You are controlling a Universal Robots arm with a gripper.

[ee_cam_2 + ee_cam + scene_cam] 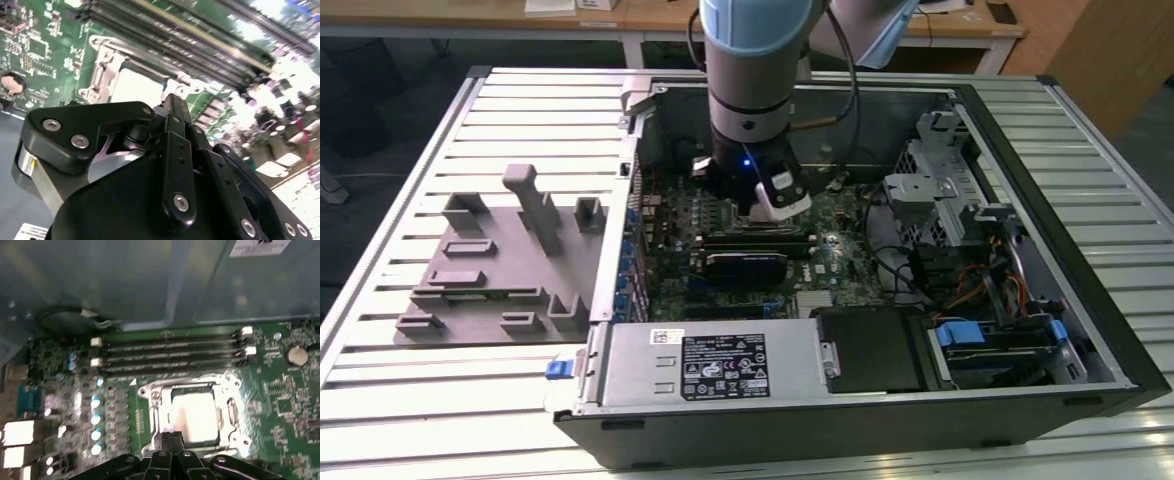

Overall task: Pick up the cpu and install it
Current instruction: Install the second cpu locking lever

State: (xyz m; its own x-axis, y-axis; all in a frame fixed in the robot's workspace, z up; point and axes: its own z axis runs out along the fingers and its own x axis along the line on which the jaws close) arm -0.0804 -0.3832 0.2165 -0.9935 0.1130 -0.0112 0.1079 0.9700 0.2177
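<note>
I've got the arm down inside the open computer case, with the gripper hanging right over the CPU socket on the green motherboard. The cpu sits in that socket, a pale square framed by the metal bracket, also visible in the second wrist view. It looks seated, not carried. The fingertips look pressed together at the chip's near edge with nothing between them, so I read the jaws as clenched and empty, touching or just above the chip; contact I can't confirm.

To do this step well, I judge:
- stay square to the socket, no tilt; a corner riding the frame would mean a bad seat
- go straight and light, since the pins under the chip won't forgive sideways drag
- stay off the memory slots just beside the socket
- mind the black memory module near the arm in the exterior view

The grey fixture tray sits outside the case on the slatted table, towards the exterior view's left.
</note>
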